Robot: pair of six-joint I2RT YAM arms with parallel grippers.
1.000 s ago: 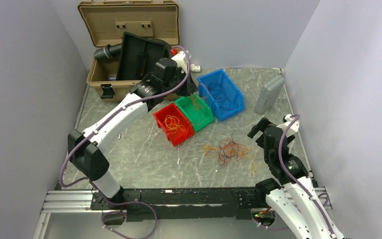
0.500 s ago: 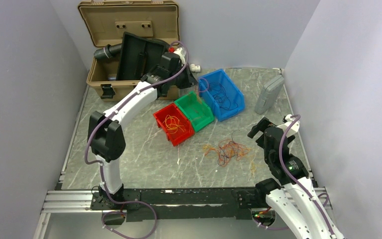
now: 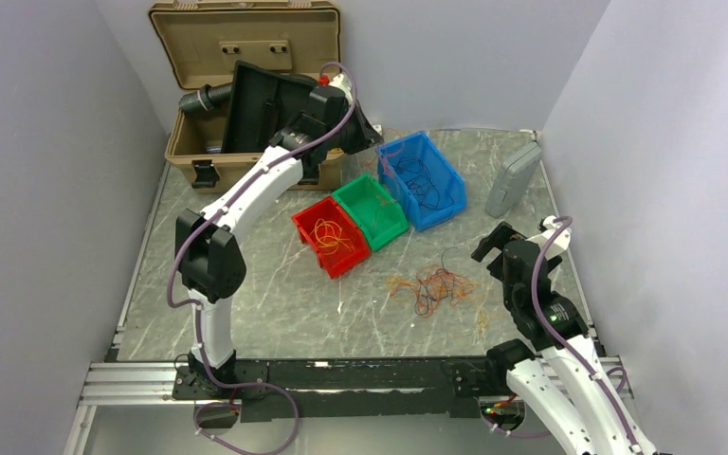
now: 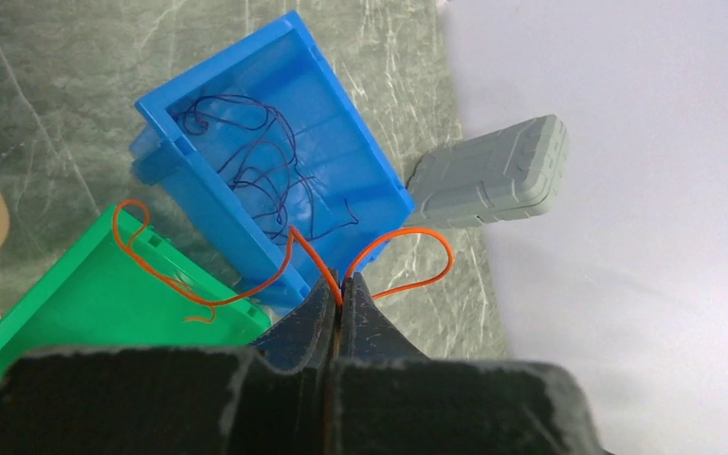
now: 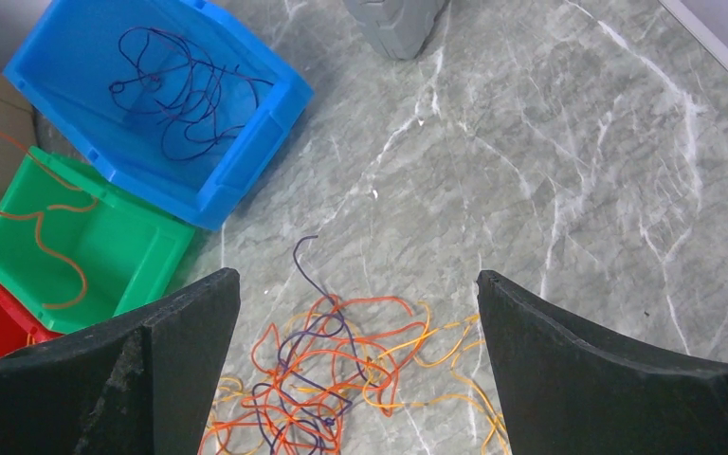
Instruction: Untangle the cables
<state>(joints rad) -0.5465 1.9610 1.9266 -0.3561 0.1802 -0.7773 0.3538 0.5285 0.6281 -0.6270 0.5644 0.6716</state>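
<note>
A tangle of thin orange, red and purple cables [image 3: 434,287] lies on the marble table, in front of my right gripper [image 3: 495,248]. That gripper [image 5: 355,284] hangs open above the tangle [image 5: 327,370] with nothing between its fingers. My left gripper [image 4: 341,282] is shut on one orange cable [image 4: 417,235], held high near the back over the bins. The cable's long end trails down to the green bin [image 4: 85,303]. The blue bin [image 4: 360,142] holds dark purple cables. The red bin [image 3: 349,261] holds yellow ones.
An open tan case [image 3: 246,47] with a black tray and hose stands at the back left, close behind my left gripper [image 3: 365,137]. A grey box [image 3: 514,178] lies at the back right. Walls close in on both sides.
My left arm has swung back from over the green bin, drawing the orange cable out with it. The right arm and the tangle have not moved.
</note>
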